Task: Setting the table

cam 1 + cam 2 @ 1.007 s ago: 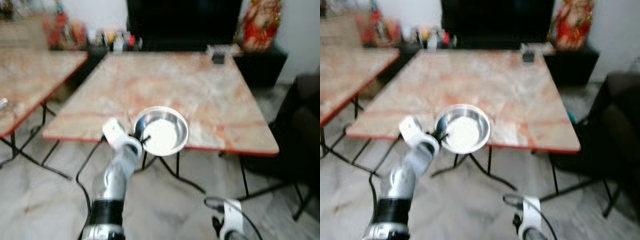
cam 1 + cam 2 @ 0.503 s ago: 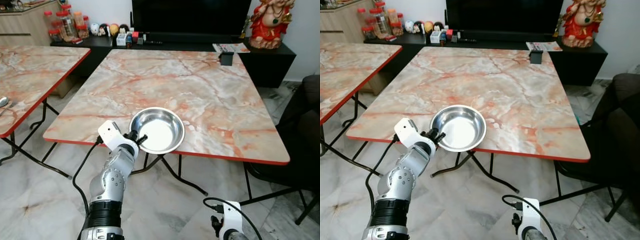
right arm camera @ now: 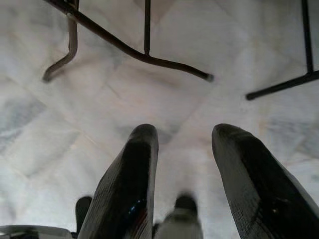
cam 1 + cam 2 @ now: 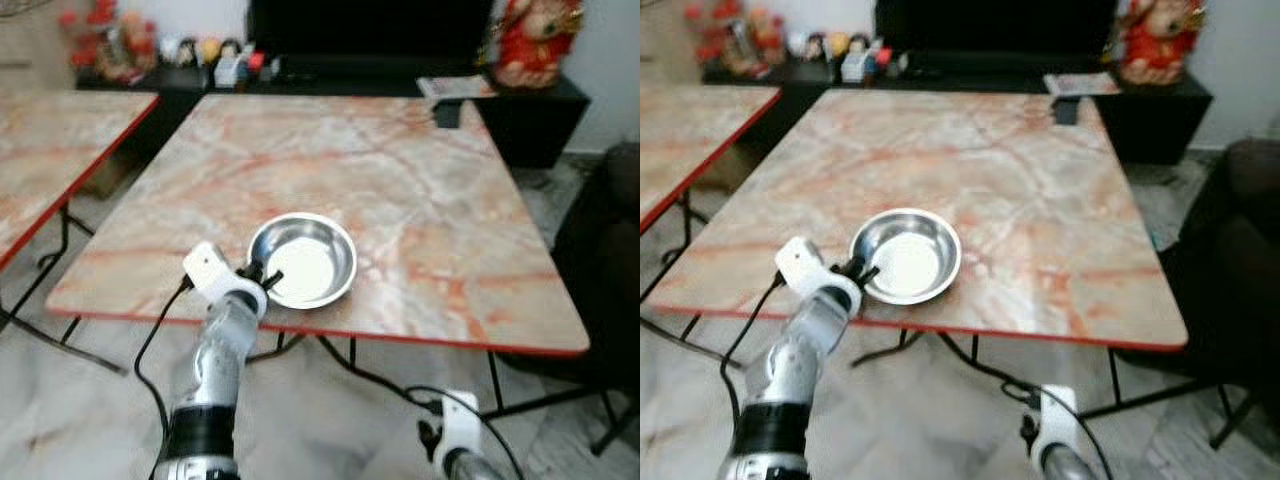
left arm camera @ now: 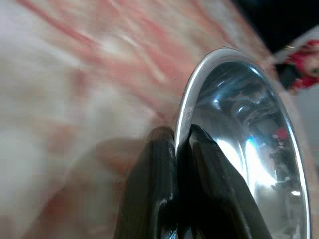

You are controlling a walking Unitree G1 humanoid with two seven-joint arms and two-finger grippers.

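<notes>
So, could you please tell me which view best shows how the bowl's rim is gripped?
The left wrist view: the left gripper pinches the steel bowl rim, one finger inside, one outside. Both eye views show the whole bowl held above the table, blurred, grip tiny.

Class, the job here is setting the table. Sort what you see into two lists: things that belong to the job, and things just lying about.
Belongs to the job:
- steel bowl, near the table's front edge
- marble table
- left tool, shut on the bowl's rim

Just lying about:
- red figurine
- black cabinet
- second table
- right tool, open over the floor
</notes>
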